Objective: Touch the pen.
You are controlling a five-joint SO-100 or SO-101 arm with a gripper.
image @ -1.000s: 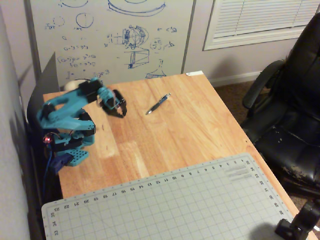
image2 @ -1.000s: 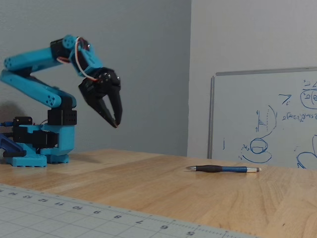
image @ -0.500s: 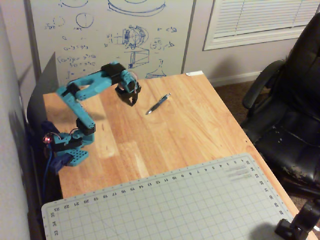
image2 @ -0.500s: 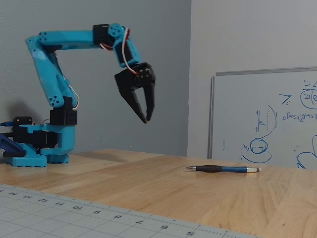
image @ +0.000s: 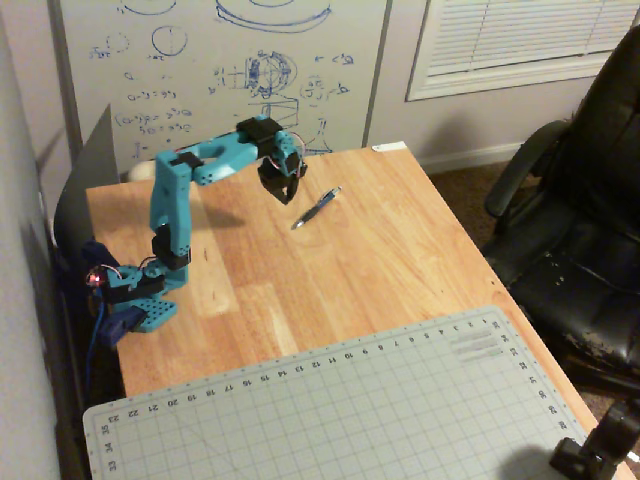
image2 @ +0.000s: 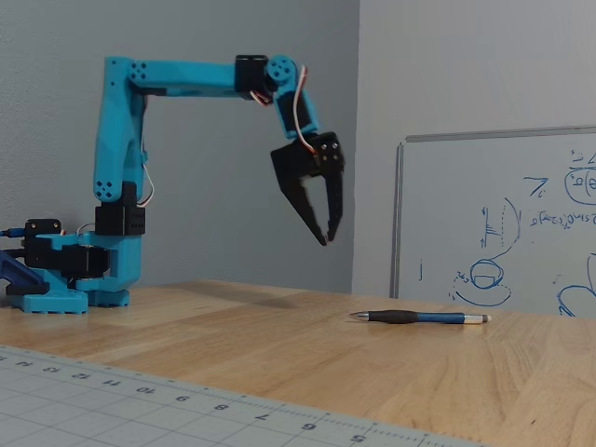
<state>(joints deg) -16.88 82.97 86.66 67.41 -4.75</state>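
So quick rundown of where things stand:

Arm: teal 3D-printed arm (image: 172, 215) bolted at the left edge of the light wooden butcher-block table (image: 380, 260) in the high fixed view, elbow up, forearm reaching out level toward the far side.

Gripper: black two-finger gripper (image2: 325, 235) pointing down and a bit right in the low side-on fixed view, hanging well above the tabletop. Fingers look nearly together at the tips with only a slim gap higher up, and nothing is between them, so I'd call it closed and empty.

Pen: slim dark blue-grey ballpoint pen with a silvery tip (image2: 419, 318) lying flat on the bare wood, right of the gripper and well below it in the side view. From the high view the pen (image: 316, 208) sits diagonally, just right of and nearer than the gripper (image: 286, 196).

Other stuff: grey-green gridded cutting mat (image: 400, 410) on the near end of the table, well apart from the pen. Whiteboard with blue scribbles (image: 220, 70) at the far wall.

How I'd do it: no grasp needed, so keep the fingers as they are, swing slightly right, extend a touch, then lower slowly until the tips just meet the pen's dark grip section. My guess is it rolls easily, so come straight down on top, not from the side.
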